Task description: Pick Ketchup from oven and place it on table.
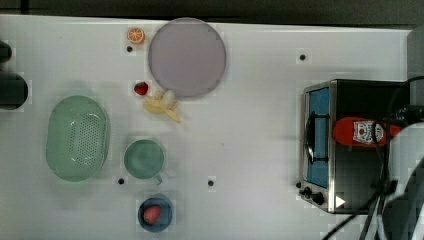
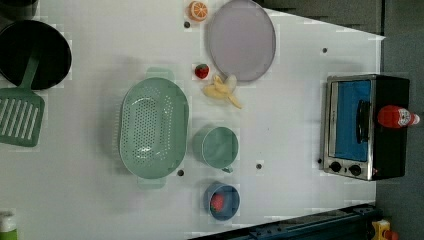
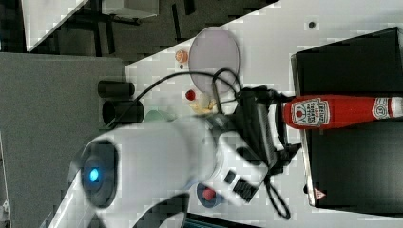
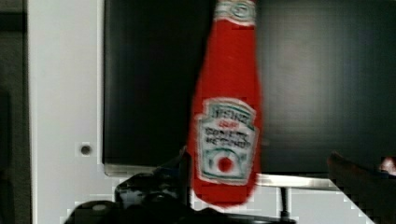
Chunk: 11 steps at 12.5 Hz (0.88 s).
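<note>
Resting atop the oven (image 1: 365, 165), the ketchup (image 1: 361, 131) awaits pickup; released gripper (image 3: 278, 121) nearby; counter (image 1: 250, 150) placement remains.

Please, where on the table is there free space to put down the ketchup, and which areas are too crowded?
The widest bare stretch of the table lies between the oven, where the ketchup lies on top, and the green cup. It is crowded around the purple plate, strawberry and banana, and between the green colander and the blue bowl.
</note>
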Available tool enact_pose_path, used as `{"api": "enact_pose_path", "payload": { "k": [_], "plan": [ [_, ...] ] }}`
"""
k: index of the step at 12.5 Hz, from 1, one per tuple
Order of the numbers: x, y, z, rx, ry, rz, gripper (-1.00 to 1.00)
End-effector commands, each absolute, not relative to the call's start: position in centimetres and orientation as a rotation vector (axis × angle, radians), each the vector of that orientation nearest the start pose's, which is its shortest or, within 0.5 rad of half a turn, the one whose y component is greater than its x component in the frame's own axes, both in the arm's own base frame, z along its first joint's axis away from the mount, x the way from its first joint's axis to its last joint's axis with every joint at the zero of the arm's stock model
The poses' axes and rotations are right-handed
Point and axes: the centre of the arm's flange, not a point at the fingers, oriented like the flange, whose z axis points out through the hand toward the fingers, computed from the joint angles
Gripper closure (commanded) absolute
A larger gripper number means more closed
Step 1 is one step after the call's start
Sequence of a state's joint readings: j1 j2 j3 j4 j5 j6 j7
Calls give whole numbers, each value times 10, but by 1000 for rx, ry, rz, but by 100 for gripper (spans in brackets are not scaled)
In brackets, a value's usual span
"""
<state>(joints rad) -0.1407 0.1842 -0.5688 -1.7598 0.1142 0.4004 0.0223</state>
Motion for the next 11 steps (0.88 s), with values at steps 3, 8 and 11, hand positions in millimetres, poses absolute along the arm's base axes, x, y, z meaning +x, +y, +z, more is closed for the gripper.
{"api": "enact_pose_path", "payload": {
  "k": [3,8,11],
  "plan": [
    [518,-385,423,-2203,2233,-67,-100],
    [517,-390,381,-2192,2271,10,-100],
    [514,-389,370,-2177,2277,34,-100]
  ]
}}
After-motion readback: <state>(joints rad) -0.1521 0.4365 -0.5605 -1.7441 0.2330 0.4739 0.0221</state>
